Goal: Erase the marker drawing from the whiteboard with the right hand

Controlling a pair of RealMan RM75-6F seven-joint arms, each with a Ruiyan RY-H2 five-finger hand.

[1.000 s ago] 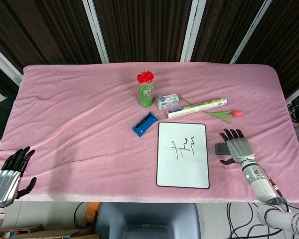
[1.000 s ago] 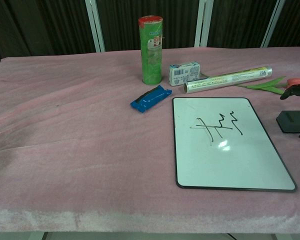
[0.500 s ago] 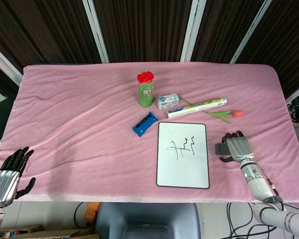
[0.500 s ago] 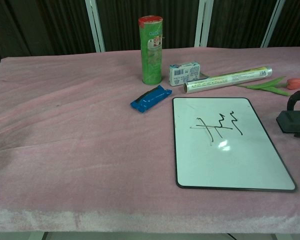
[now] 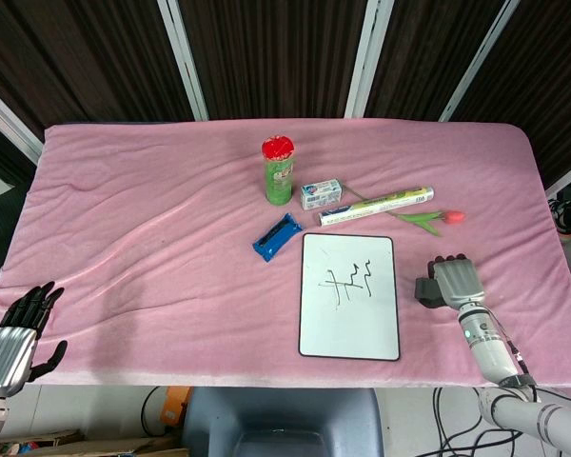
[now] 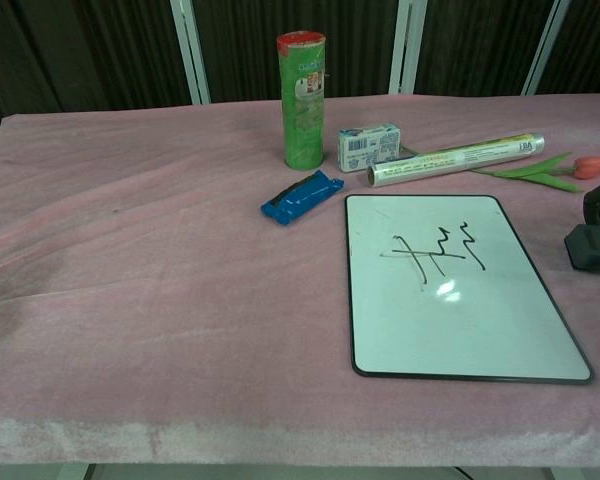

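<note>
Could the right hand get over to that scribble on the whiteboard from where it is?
Probably yes. The right hand, closed over a dark eraser, sits just beside the whiteboard; only bare pink cloth lies between it and the marker drawing.

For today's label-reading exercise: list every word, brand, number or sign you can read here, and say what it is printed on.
None reads clearly.
Green can: print too blurred.
Small box: blue label, too small.
Foil roll: lettering too small.
Blue packet: no legible text.
Whiteboard: a marker scribble, not letters.
</note>
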